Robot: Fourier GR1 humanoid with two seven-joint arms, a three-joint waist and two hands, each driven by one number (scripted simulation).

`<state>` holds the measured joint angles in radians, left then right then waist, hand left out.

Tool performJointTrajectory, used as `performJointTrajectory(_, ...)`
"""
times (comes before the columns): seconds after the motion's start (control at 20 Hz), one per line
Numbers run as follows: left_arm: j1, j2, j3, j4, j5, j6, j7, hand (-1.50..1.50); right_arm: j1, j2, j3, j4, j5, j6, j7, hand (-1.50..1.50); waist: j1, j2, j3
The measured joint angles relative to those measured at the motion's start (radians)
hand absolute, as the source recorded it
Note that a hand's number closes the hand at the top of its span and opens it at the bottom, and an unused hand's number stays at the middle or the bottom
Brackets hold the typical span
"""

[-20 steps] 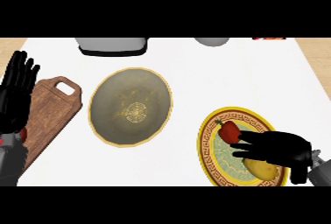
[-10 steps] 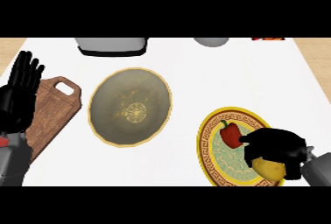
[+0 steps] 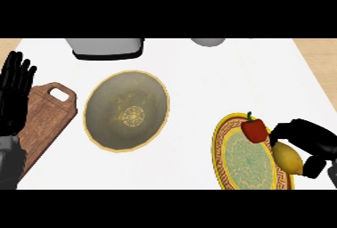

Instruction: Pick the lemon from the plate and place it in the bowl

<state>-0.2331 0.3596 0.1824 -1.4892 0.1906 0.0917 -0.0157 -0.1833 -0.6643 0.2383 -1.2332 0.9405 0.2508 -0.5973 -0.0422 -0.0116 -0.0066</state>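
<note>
Fingers of the right hand (image 3: pixel 304 139) are curling round the lemon (image 3: pixel 288 157), which is lying on the right side of the plate (image 3: pixel 232 178) near its rim. From here I cannot tell whether the fruit is clear of the plate or resting on it. A red pepper (image 3: pixel 255 129) is sitting on the same plate, just beside the lemon and close to the hand's fingers — the thing to mind in this step. The lift, I judge, is going best if it goes straight up first, so the pepper is not getting dragged along or knocked off the rim. Only then is it worth swinging left across the table (image 3: pixel 197 71) toward the bowl (image 3: pixel 126 110), which is well apart from the plate. The left hand (image 3: pixel 16 93) is resting at the view's left edge — fingers straight and up — beside a wooden board (image 3: pixel 47 116).
</note>
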Motion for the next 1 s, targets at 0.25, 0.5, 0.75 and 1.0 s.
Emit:
performJointTrajectory(0.25, 0.023, 0.014, 0.017, -0.008, 0.01, -0.015, -0.004, 0.0, 0.037, 0.024, -0.185, 0.032, -0.035, -0.034, 0.296, 1.5, -0.001, 0.001, 0.003)
performJointTrajectory(0.5, 0.035, 0.003, 0.005, -0.034, 0.002, -0.01, 0.006, 0.0, 0.128, 0.03, -0.298, -0.165, -0.064, -0.059, 0.489, 1.5, 0.001, 0.0, 0.004)
performJointTrajectory(0.75, 0.043, 0.008, 0.017, -0.028, 0.012, -0.032, -0.007, 0.0, 0.179, 0.033, -0.383, -0.443, -0.158, 0.033, 0.602, 1.5, 0.009, 0.002, 0.004)
performJointTrajectory(1.0, 0.022, 0.003, 0.016, -0.014, 0.006, -0.03, -0.003, 0.0, 0.156, 0.045, -0.454, -0.709, -0.298, 0.15, 0.688, 1.5, 0.012, 0.003, 0.004)
